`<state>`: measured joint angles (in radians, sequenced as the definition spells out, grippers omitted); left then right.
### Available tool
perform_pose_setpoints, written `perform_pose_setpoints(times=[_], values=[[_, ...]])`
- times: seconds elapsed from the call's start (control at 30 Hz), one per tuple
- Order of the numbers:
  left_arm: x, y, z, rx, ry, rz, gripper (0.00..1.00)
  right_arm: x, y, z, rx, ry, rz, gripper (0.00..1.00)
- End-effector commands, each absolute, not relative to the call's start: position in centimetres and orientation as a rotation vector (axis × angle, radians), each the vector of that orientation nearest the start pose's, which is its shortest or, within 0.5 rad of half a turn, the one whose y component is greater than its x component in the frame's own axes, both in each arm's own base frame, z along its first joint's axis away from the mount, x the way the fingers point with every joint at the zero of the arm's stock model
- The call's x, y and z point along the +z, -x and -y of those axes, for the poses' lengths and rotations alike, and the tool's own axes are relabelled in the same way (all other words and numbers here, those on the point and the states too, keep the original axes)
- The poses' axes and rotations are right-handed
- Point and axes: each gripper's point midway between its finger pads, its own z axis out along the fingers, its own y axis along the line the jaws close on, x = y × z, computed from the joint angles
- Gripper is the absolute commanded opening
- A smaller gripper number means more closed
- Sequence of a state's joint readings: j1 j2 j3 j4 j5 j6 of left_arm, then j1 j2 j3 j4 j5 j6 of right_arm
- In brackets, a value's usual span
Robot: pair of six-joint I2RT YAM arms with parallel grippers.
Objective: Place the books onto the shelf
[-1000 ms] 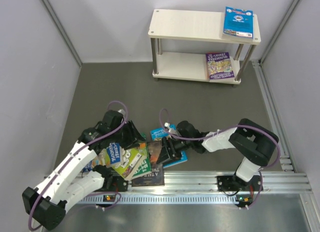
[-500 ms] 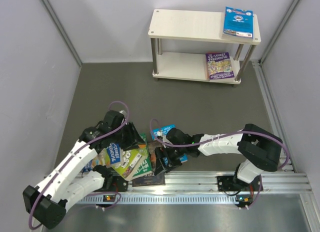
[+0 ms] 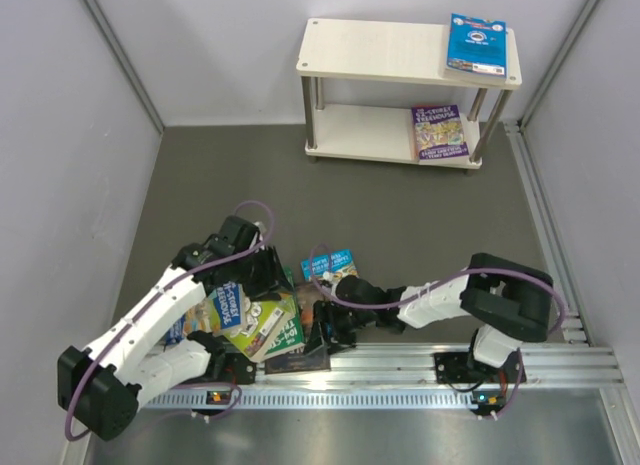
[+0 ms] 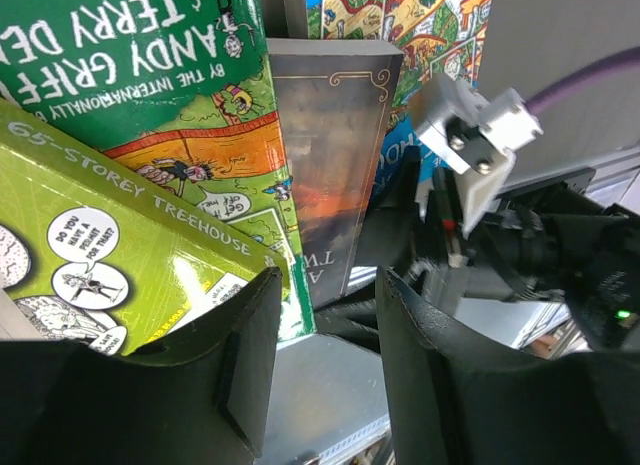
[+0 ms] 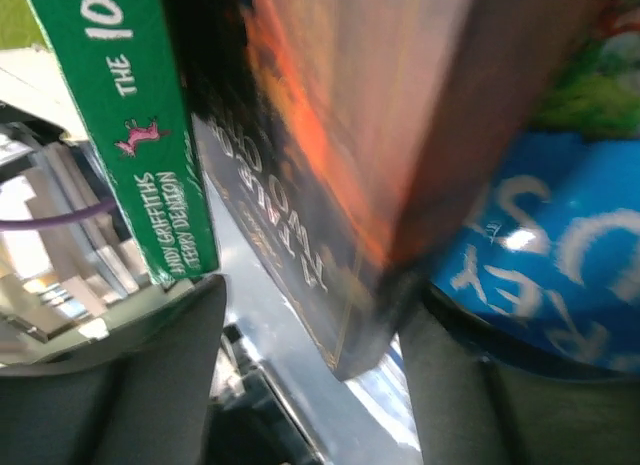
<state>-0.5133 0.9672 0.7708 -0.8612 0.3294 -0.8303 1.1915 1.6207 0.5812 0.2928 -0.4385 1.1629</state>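
- Right gripper (image 5: 310,325), jaws parted and straddling the lower corner of the dark book (image 5: 400,105); I see no firm pinch yet.
- The green book (image 5: 130,115) lies just beside one finger. Closing here could snag it too, or catch only a corner and let the cover swing loose.
- Left gripper (image 4: 325,315), part open and empty, hovers over the same pile (image 3: 262,320), near the right arm (image 4: 540,255). A knock is possible.
- The shelf (image 3: 380,50) stands well apart across the table (image 3: 400,215), holding a blue book (image 3: 477,43) and a purple book (image 3: 440,132).
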Motion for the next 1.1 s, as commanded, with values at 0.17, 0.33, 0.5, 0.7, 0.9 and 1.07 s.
perform_pose_setpoints(times=[0.17, 0.33, 0.5, 0.7, 0.9, 1.07], values=[[15.2, -15.6, 19.1, -0.897, 0.157, -2.756, 0.47, 2.9, -5.1, -39.2, 1.445, 0.074, -2.740, 0.08], [17.4, -17.0, 19.1, -0.863, 0.090, -2.704, 0.50, 6.8, -6.9, -37.0, 1.119, 0.213, -2.737, 0.00], [19.9, -18.7, 20.6, -0.934, 0.027, -2.631, 0.63, 14.1, -9.2, -32.1, 0.870, 0.283, -2.633, 0.00], [22.9, -20.9, 24.5, -1.203, -0.018, -2.481, 0.76, 25.4, -10.1, -31.9, 1.153, 0.319, -2.395, 0.00], [27.2, -22.5, 27.1, -1.422, -0.076, -2.256, 0.87, 33.5, -11.1, -30.4, 1.364, 0.276, -2.169, 0.00], [30.6, -22.0, 28.5, -1.678, -0.084, -2.053, 0.94, 35.5, -12.3, -28.7, 1.486, 0.166, -2.030, 0.00]])
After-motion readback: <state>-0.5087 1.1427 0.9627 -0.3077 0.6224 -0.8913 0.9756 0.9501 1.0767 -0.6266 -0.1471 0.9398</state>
